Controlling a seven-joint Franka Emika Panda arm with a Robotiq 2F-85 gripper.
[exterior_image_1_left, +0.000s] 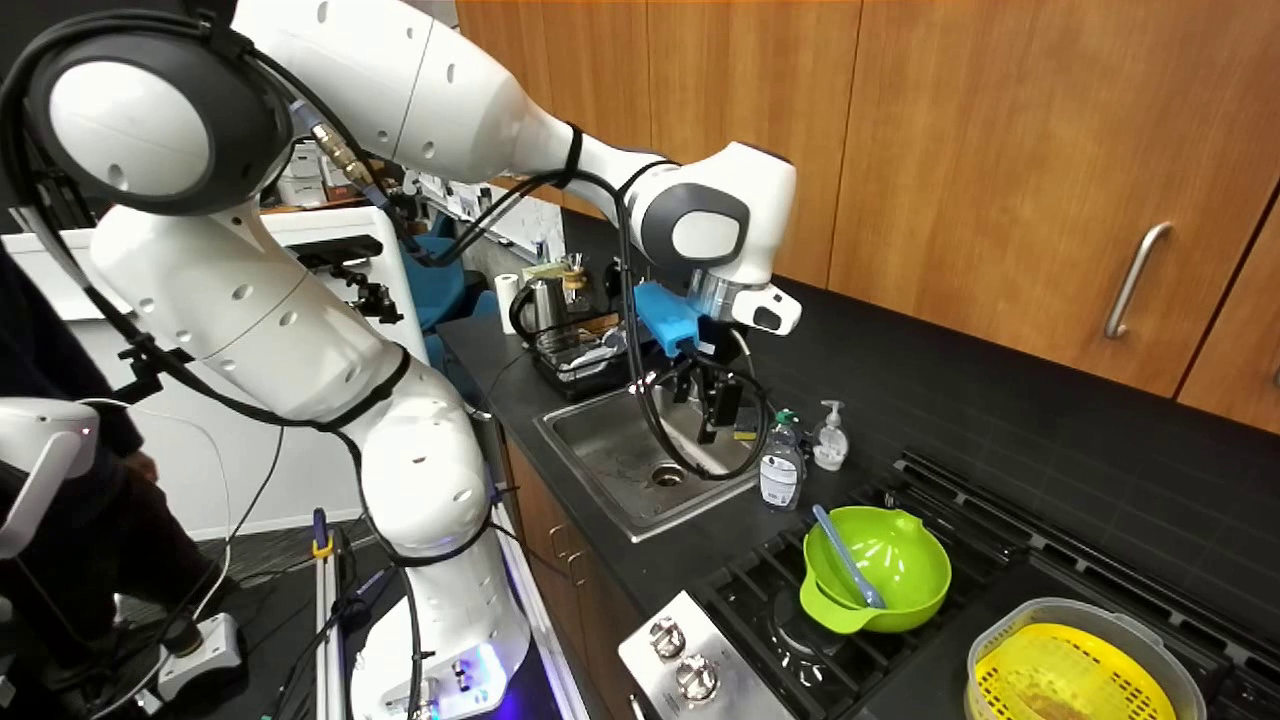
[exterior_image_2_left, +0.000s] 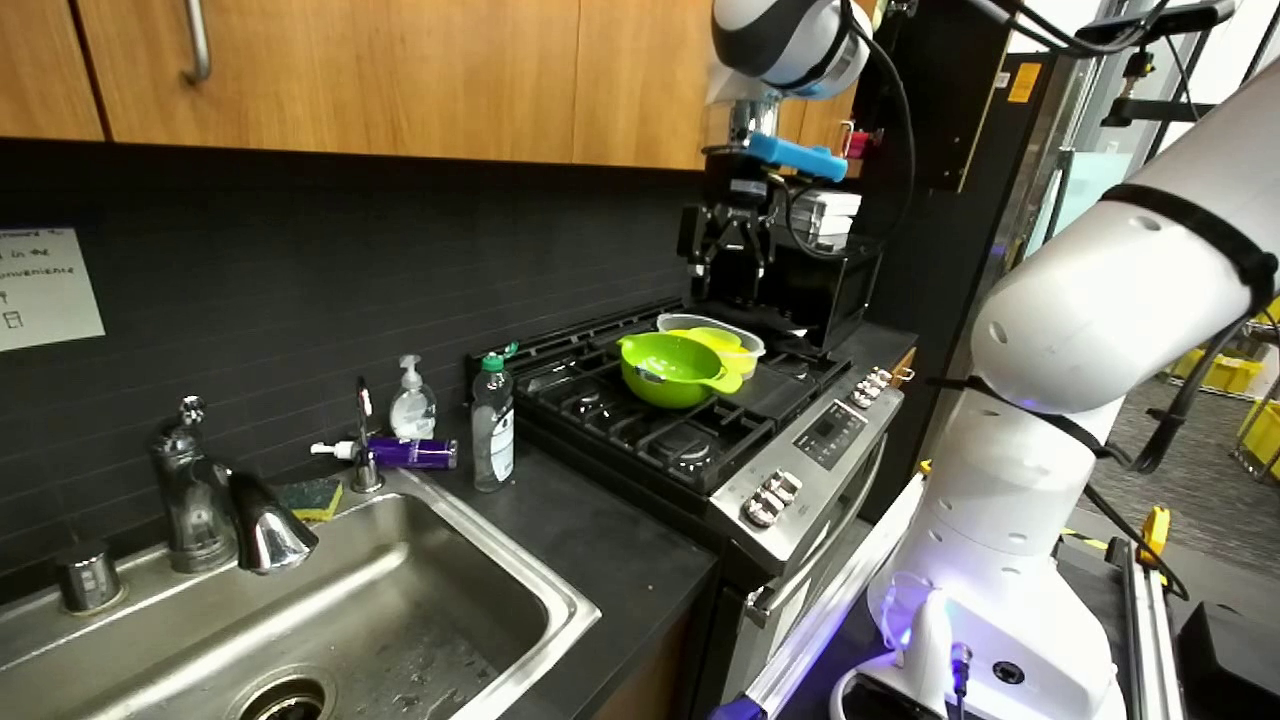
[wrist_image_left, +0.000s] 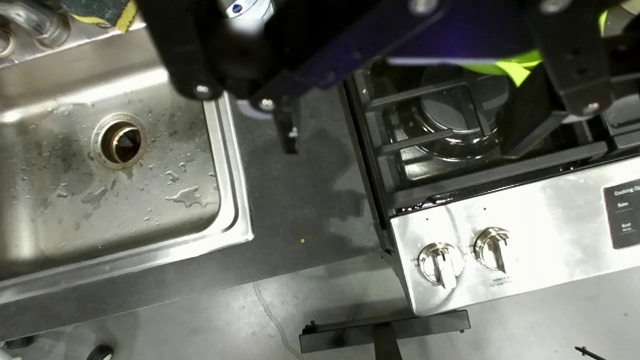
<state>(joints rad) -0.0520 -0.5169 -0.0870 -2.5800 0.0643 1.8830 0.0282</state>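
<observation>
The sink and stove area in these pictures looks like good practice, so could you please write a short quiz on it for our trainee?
1. Which bottle beside the sink lies on its side?
2. True or false: a blue-grey utensil rests in the green bowl.
3. The gripper is: A) shut and empty, B) open and empty, or C) shut on the green bowl.

Key: 1. The purple bottle. 2. True. 3. B; the jaws stand apart with nothing held.

Grpr (exterior_image_2_left: 730, 272) pts down, spread wide, w/ wrist (exterior_image_1_left: 712, 225) just above it & bent elbow (exterior_image_1_left: 130, 130) higher up, well off.
</observation>
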